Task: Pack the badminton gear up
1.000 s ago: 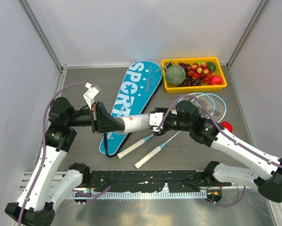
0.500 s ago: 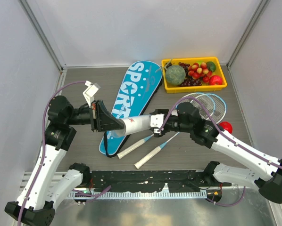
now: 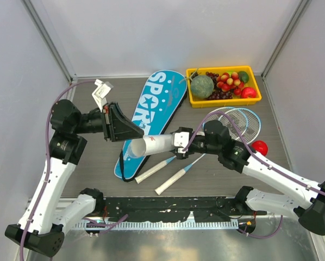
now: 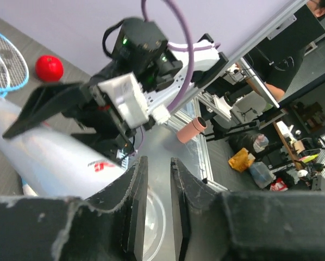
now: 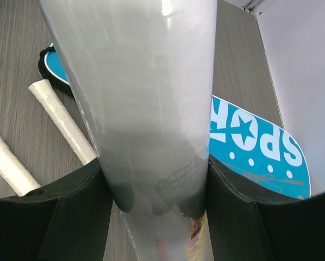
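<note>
My right gripper (image 3: 176,142) is shut on the long white tube (image 3: 157,143) and holds it level above the table; the tube fills the right wrist view (image 5: 151,109) between the gripper (image 5: 154,166) fingers. The tube's left end is open. My left gripper (image 3: 131,129) sits just up-left of that end, apart from it, slightly open. The blue "SPORT" bag (image 3: 157,103) lies flat behind the tube. Two light-blue rackets (image 3: 236,119) lie to the right, with their white handles (image 3: 154,169) under the tube. No shuttlecocks show.
A yellow tray (image 3: 223,103) of fruit stands at the back right. A red round fruit (image 3: 260,147) lies by the right arm. White walls close in the table on three sides.
My left gripper has pulled up, away from the tube's end, which now shows open. The right gripper and tube have barely moved.
</note>
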You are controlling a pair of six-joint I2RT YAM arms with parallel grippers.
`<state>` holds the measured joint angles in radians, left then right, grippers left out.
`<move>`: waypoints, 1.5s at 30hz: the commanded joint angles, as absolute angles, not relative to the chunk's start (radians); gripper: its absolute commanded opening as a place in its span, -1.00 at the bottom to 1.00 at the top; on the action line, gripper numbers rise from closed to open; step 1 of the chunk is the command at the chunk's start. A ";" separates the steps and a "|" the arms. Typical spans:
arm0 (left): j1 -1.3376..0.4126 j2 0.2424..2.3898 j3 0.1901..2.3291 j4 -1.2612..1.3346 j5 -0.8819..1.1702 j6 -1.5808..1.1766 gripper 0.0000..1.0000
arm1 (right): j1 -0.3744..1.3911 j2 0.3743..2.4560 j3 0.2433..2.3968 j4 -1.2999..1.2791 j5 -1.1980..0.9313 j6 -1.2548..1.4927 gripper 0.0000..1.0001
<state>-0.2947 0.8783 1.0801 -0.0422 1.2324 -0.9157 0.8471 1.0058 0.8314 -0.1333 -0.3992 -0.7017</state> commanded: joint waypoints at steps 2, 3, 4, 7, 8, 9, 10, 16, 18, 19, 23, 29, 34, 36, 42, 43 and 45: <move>-0.298 0.937 1.282 -0.071 1.256 -0.826 -0.39 | 0.851 0.974 0.841 -0.029 -0.422 -0.680 -0.11; -0.298 0.951 1.313 -0.142 1.250 -0.778 -0.37 | 0.851 0.974 0.844 -0.029 -0.423 -0.670 -0.11; -0.298 0.965 1.346 -0.209 1.244 -0.711 -0.35 | 0.851 0.974 0.847 -0.029 -0.423 -0.664 -0.11; -0.298 0.986 1.452 -0.502 1.156 -0.452 -0.28 | 0.853 0.971 0.857 -0.029 -0.425 -0.614 -0.10; -0.298 0.997 1.489 -0.614 1.106 -0.342 -0.27 | 0.851 0.971 0.861 -0.028 -0.422 -0.598 -0.11; -0.298 1.006 1.537 -0.726 1.057 -0.245 -0.24 | 0.850 0.969 0.864 -0.026 -0.420 -0.571 -0.10; -0.298 1.015 1.595 -0.811 1.002 -0.165 -0.21 | 0.850 0.969 0.867 -0.025 -0.419 -0.558 -0.10; -0.299 1.048 1.732 -1.038 0.867 -0.005 -0.12 | 0.848 0.977 0.868 -0.021 -0.433 -0.503 -0.09; -0.304 1.046 1.739 -1.045 0.905 0.026 -0.10 | 0.847 0.986 0.873 -0.020 -0.431 -0.491 -0.09; -0.308 1.048 1.747 -1.057 0.919 0.037 -0.10 | 0.842 0.995 0.876 -0.020 -0.433 -0.485 -0.09; -0.350 1.037 1.749 -1.117 0.928 0.078 -0.10 | 0.839 1.014 0.894 -0.028 -0.439 -0.463 -0.09; -0.356 1.000 1.661 -1.097 0.939 0.023 -0.18 | 0.839 1.023 0.910 -0.038 -0.457 -0.453 -0.09; -0.365 0.988 1.620 -1.054 0.965 0.005 -0.22 | 0.839 1.016 0.902 -0.040 -0.462 -0.448 -0.10; -0.371 0.985 1.608 -1.039 0.968 0.011 -0.24 | 0.839 1.015 0.902 -0.041 -0.462 -0.446 -0.10; -0.396 0.965 1.565 -0.991 0.980 0.046 -0.27 | 0.839 1.012 0.910 -0.043 -0.460 -0.445 -0.09; -0.400 0.966 1.562 -0.992 0.976 0.051 -0.26 | 0.839 1.014 0.910 -0.043 -0.457 -0.446 -0.10; -0.406 0.972 1.562 -0.997 0.960 0.061 -0.28 | 0.839 1.015 0.910 -0.041 -0.457 -0.446 -0.10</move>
